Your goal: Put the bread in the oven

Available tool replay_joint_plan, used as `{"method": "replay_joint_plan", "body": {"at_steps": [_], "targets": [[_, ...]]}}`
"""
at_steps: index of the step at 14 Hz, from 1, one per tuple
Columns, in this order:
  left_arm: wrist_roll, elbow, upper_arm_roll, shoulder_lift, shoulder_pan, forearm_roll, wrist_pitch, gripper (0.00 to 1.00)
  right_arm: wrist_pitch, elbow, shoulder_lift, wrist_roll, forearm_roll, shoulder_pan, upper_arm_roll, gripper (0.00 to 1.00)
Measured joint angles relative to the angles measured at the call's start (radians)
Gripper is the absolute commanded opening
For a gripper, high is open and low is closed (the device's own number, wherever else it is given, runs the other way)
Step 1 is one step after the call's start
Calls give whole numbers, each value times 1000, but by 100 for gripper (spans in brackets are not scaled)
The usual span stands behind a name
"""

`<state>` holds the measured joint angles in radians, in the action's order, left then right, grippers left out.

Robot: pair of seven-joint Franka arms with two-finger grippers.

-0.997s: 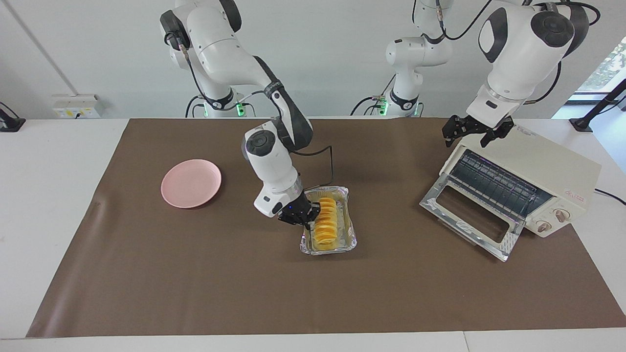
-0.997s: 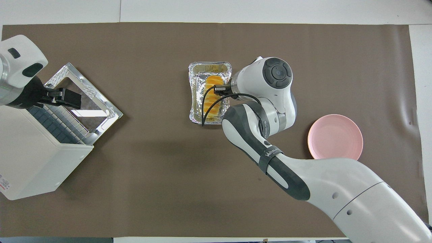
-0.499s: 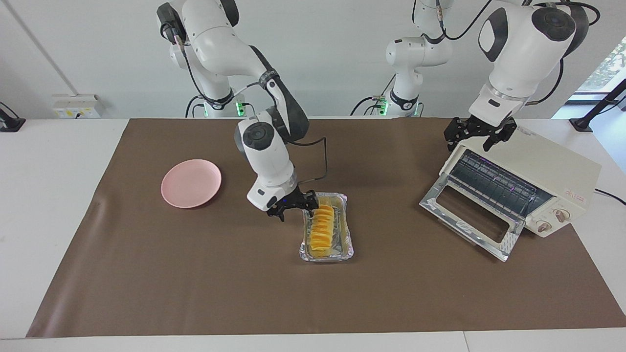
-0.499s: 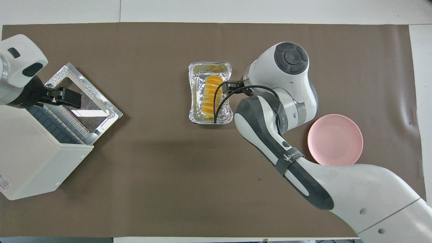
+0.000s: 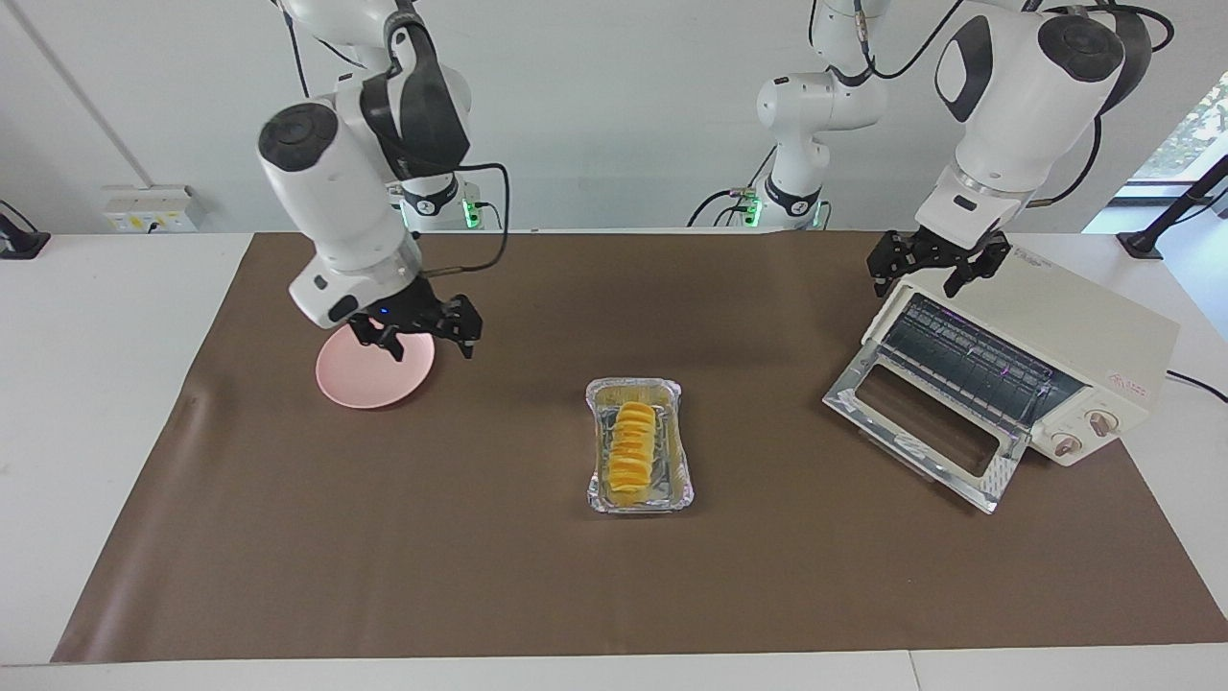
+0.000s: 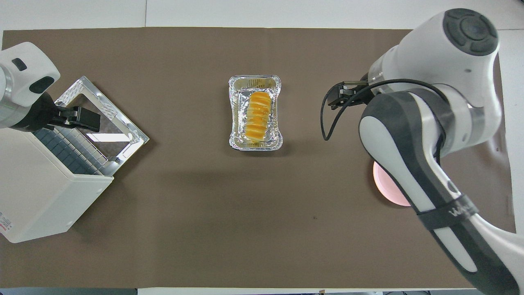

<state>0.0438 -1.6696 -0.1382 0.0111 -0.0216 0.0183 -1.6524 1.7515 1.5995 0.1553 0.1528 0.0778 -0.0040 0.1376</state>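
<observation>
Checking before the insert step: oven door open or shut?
Open. The oven has its glass door dropped flat onto the mat, and its wire rack is exposed.

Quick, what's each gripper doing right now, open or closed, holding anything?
Left gripper: open, empty, over the oven top.
Right gripper: open, empty, raised over the mat between the foil tray and the pink plate.
</observation>
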Motion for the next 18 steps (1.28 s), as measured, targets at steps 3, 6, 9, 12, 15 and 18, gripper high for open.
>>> {"method": "replay_joint_plan", "body": {"at_steps": [3, 6, 9, 12, 15, 18], "targets": [[77, -12, -4, 7, -30, -8, -14, 100, -65, 1, -73, -110, 0, -118, -2, 100], [143, -54, -5, 5, -50, -8, -45, 100, -92, 1, -131, -126, -3, -202, -3, 100], [297, -45, -9, 30, -129, -38, -128, 100, -108, 5, -172, -127, -88, -207, 7, 100], [527, 141, -9, 219, -284, -47, -126, 100, -112, 56, -180, -142, -105, -204, 14, 100], [746, 409, 21, 480, -440, -46, -123, 100, -117, 100, -182, -157, -105, -205, 12, 100], [895, 675, 191, 774, -713, -48, -127, 100, -142, 103, -182, -157, -101, -208, 11, 99]]}}
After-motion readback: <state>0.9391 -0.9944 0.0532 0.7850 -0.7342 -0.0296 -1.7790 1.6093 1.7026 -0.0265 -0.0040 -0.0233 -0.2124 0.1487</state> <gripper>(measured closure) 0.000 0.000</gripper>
